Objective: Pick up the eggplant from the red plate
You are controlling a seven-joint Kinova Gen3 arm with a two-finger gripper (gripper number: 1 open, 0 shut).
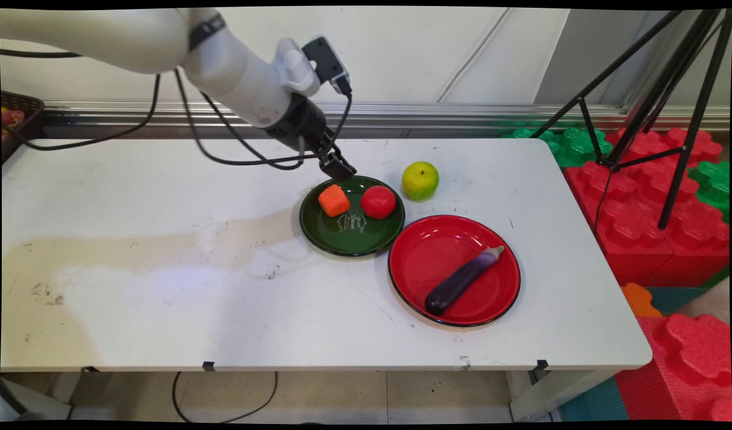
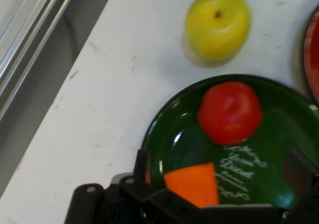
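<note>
Gripper (image 1: 340,172) well above the far rim of the green plate (image 1: 348,236), fingers (image 2: 301,173) spread apart, holding nothing. On that plate: orange cube (image 1: 334,200) under the fingers, red tomato (image 1: 378,201) beside it. Beyond the plate, green apple (image 1: 420,180) on the white surface (image 1: 163,280). Right of the plate, red plate (image 1: 426,251) with purple eggplant (image 1: 463,279).
</note>
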